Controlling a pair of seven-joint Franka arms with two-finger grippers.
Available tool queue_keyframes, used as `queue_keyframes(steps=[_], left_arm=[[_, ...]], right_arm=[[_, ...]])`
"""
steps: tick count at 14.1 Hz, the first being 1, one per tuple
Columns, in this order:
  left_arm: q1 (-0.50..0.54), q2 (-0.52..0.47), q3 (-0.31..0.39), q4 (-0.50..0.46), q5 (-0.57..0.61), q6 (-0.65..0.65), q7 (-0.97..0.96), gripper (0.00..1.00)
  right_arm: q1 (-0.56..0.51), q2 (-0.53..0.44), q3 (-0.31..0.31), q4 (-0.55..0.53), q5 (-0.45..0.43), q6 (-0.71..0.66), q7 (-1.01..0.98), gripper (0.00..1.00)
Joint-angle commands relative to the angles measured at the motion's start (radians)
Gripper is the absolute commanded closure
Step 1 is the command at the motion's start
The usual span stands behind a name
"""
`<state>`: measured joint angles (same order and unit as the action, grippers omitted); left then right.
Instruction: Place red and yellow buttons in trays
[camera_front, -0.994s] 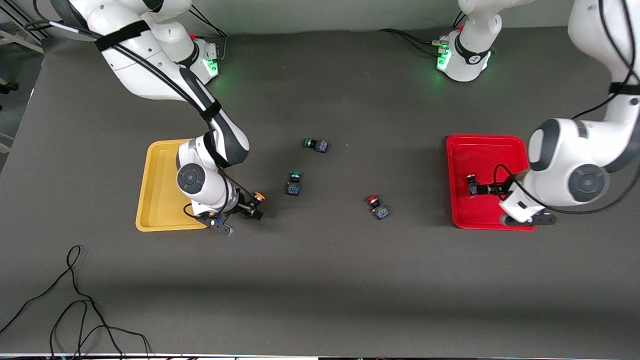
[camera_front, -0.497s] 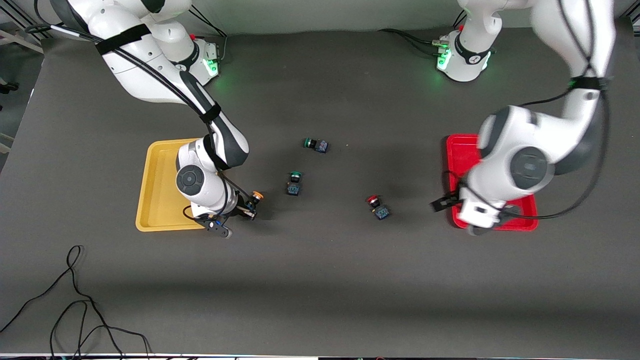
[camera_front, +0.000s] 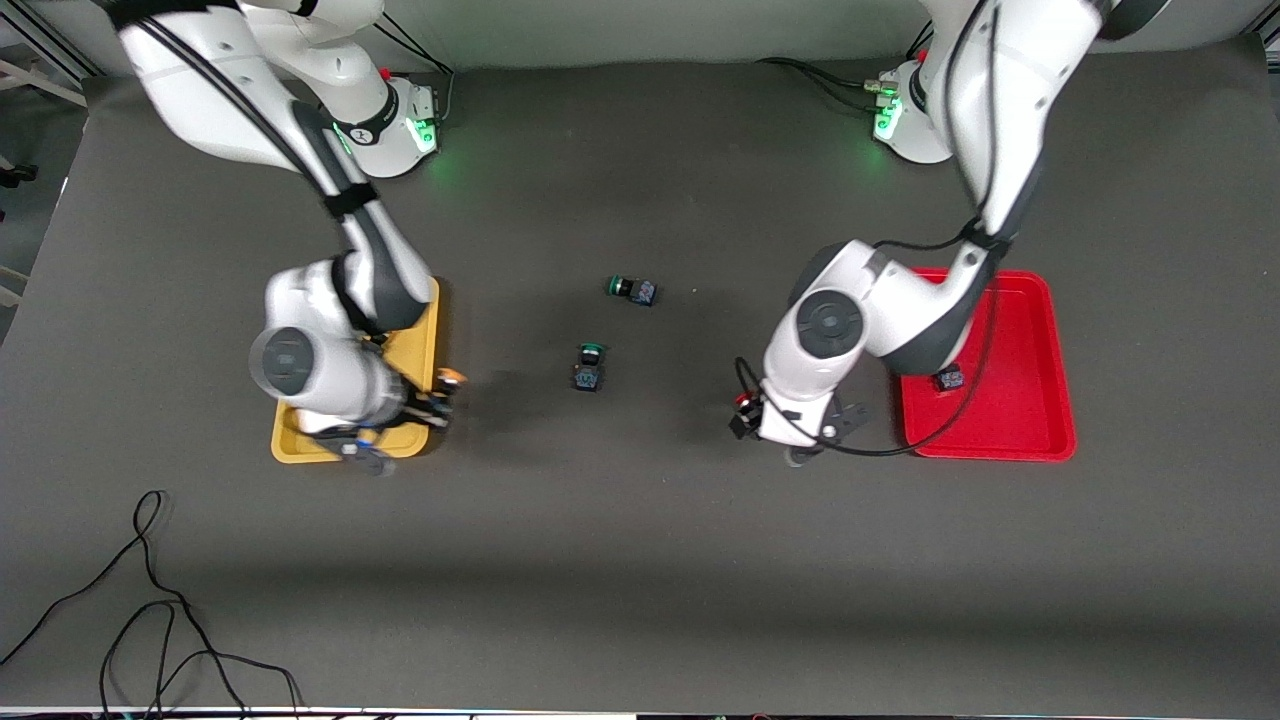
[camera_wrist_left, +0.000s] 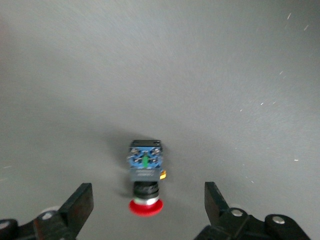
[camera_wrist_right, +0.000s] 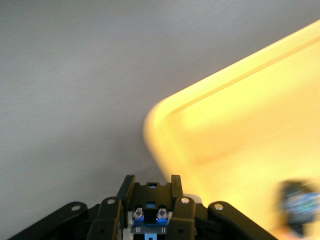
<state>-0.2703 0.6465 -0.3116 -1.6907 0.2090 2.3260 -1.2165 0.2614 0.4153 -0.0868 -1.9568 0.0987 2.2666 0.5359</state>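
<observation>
So the sorting is looking roughly half done, going by how things are lying. One button (camera_front: 948, 379) is already sitting in the red tray (camera_front: 1040, 420), and there's a blurry button (camera_wrist_right: 298, 206) lying in the yellow tray (camera_front: 420, 330) too, showing up in the right wrist view, though I can't tell its cap colour. The right claw (camera_front: 432, 408) is gripping the yellow button (camera_front: 452, 377) and hanging right at the corner of the yellow tray, at the edge toward the middle of the surface (camera_front: 640, 560), so that one is looking close to a drop but isn't in yet. In its wrist view the button's blue body is sitting clamped between the fingers (camera_wrist_right: 126, 189), with the tray's rounded corner just ahead of the claw. The left claw (camera_wrist_left: 145, 210) is spread wide open over the red button (camera_wrist_left: 145, 206), which is lying on its side on the bare surface, right between the two fingers with gaps on both sides and its red cap pointing back toward the claw. That one is left to be grabbed and carried to the red tray. The two green buttons (camera_front: 588, 366) are lying out in the middle, well apart from both claws, and I'd guess they're staying put.
</observation>
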Motion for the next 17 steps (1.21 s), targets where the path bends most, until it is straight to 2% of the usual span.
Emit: queue_keyframes(steps=[1, 2, 3, 4, 6, 7, 9, 10, 12, 14, 17], left_arm=[[-0.012, 0.070, 0.020, 0.042, 0.053, 0.042, -0.018, 0.01], [-0.012, 0.087, 0.020, 0.042, 0.058, 0.042, -0.018, 0.01], [-0.015, 0.106, 0.020, 0.042, 0.062, 0.044, -0.018, 0.02], [-0.015, 0.120, 0.020, 0.045, 0.069, 0.046, -0.018, 0.09], [-0.012, 0.119, 0.020, 0.043, 0.069, 0.039, -0.020, 0.53], [-0.012, 0.119, 0.020, 0.045, 0.067, 0.039, -0.021, 0.72], [-0.012, 0.114, 0.019, 0.055, 0.061, 0.026, -0.021, 0.90], [-0.010, 0.110, 0.019, 0.066, 0.058, 0.009, -0.021, 0.94], [-0.004, 0.101, 0.016, 0.146, 0.058, -0.107, -0.008, 1.00], [0.022, 0.072, 0.006, 0.195, 0.053, -0.222, 0.040, 1.00], [0.149, -0.072, -0.012, 0.154, -0.107, -0.402, 0.353, 1.00]], right_arm=[[0.002, -0.021, -0.060, -0.099, 0.016, 0.059, -0.143, 1.00], [-0.001, -0.020, -0.065, -0.099, 0.018, 0.060, -0.146, 1.00], [-0.001, -0.020, -0.067, -0.096, 0.021, 0.060, -0.146, 0.53], [-0.001, -0.026, -0.068, -0.093, 0.021, 0.057, -0.143, 0.02], [0.001, -0.061, -0.079, -0.090, 0.021, 0.039, -0.145, 0.00], [-0.001, -0.096, -0.083, -0.088, 0.021, 0.007, -0.145, 0.00], [0.001, -0.205, -0.088, -0.073, 0.019, -0.096, -0.148, 0.00], [0.001, -0.277, -0.090, -0.073, 0.016, -0.137, -0.148, 0.00], [0.001, -0.407, -0.105, -0.070, 0.009, -0.209, -0.152, 0.00], [0.001, -0.493, -0.111, -0.044, 0.003, -0.307, -0.203, 0.00], [0.001, -0.590, -0.133, 0.009, -0.105, -0.441, -0.351, 0.00]])
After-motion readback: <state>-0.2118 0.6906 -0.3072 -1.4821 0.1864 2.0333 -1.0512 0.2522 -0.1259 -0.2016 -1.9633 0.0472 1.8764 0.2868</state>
